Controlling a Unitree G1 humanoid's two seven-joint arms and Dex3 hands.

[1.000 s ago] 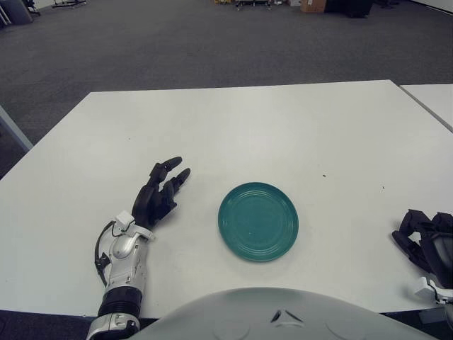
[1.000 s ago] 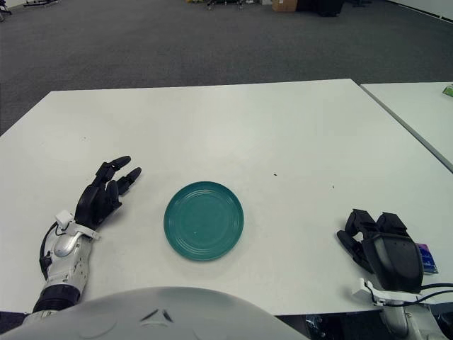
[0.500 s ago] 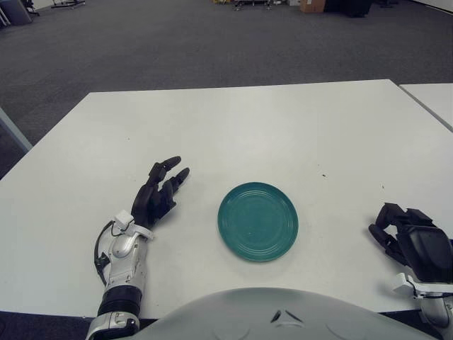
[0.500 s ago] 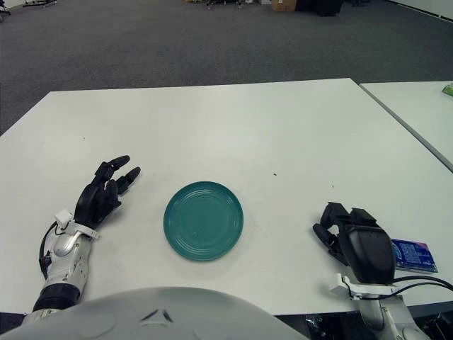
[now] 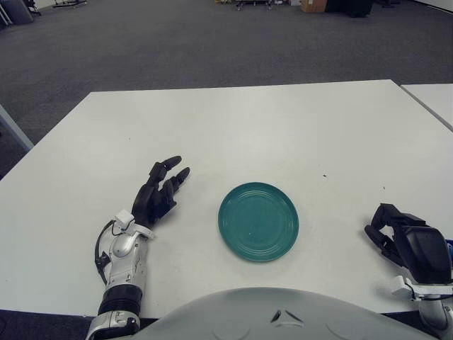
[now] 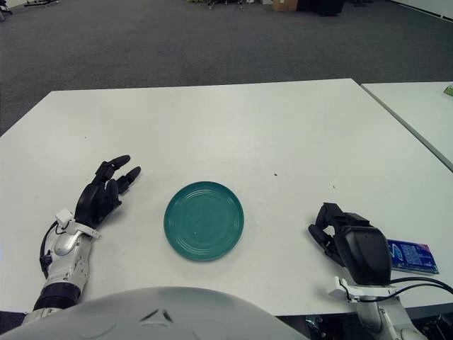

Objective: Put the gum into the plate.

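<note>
Grey carpet stretches away behind a white worktop (image 6: 233,127), and the gum (image 6: 412,256) lies flat near its front edge, well apart from the plate (image 6: 204,220), which sits near the middle of the front edge. The right robot hand (image 6: 347,237) shows between the two, just beside the gum on its plate side, with its fingers curled downward and nothing in them; whether it touches the pack cannot be told. The risk, as I judge it, comes from the pack's place and shape: it lies so close to the hand that a sideways nudge from the knuckles could slide it along the worktop, and a thin flat pack gives thick fingers little to get under, so a pinch may skate over it or push it along. The gum looks like a slim blue packet with some pale print and a purplish end, partly hidden by the hand in the left eye view. The left robot hand (image 6: 106,191) shows left of the plate, fingers loosely spread and empty.
</note>
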